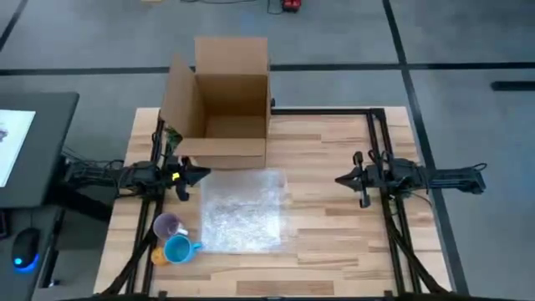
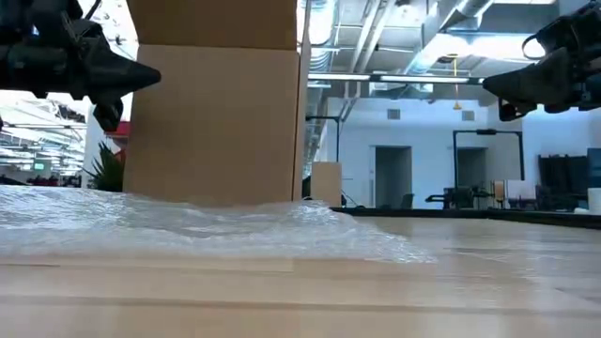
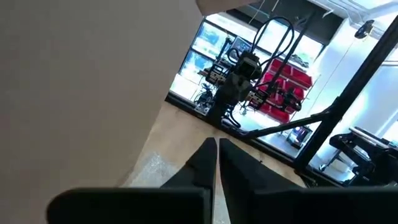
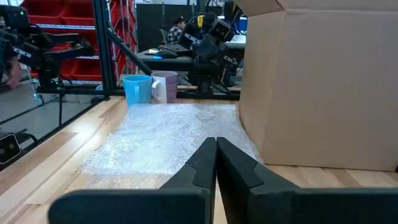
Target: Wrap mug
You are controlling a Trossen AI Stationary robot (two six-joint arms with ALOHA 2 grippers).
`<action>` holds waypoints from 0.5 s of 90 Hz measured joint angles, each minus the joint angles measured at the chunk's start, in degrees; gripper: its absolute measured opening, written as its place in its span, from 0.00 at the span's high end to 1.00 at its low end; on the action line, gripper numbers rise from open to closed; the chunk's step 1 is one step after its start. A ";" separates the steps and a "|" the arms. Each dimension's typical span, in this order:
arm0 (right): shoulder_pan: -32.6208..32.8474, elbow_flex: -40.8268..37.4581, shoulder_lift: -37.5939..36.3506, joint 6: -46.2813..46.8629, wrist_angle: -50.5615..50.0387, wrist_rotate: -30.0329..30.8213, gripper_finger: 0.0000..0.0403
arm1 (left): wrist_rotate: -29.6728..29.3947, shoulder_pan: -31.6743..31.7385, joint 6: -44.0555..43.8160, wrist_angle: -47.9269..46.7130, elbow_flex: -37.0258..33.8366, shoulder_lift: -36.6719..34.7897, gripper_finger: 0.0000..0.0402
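Wooden worktop [image 1: 334,242] with an open cardboard box [image 1: 224,109] at its far edge and a bubble-wrap sheet [image 1: 244,211] spread just in front. A purple mug [image 1: 169,225] and a blue mug [image 1: 178,249] stand together just left of the sheet. Left claw [image 1: 206,173] hovers clenched, empty, beside the box; right claw [image 1: 339,179] waits clenched, empty, well right.

Even indoor light, bright window glare behind, near foreground blurred.
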 joint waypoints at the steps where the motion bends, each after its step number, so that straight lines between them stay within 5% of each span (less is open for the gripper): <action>1: -0.01 0.01 0.01 -0.24 0.14 -0.10 1.00 | 0.00 0.00 -0.16 0.07 0.00 0.00 1.00; 9: 0.14 0.02 -0.04 1.20 5.11 -0.33 1.00 | -0.01 0.00 -1.34 0.99 0.00 0.00 1.00; 20: 0.81 0.02 -0.10 17.14 11.42 0.03 1.00 | -0.03 0.00 -5.58 2.07 0.00 0.00 1.00; 36: 2.96 0.02 1.82 22.46 17.89 -0.88 1.00 | 0.00 0.00 -6.52 2.54 0.00 0.00 1.00; 45: 4.94 0.02 6.31 23.85 27.16 3.45 1.00 | 0.00 0.02 -6.03 2.51 0.00 0.00 1.00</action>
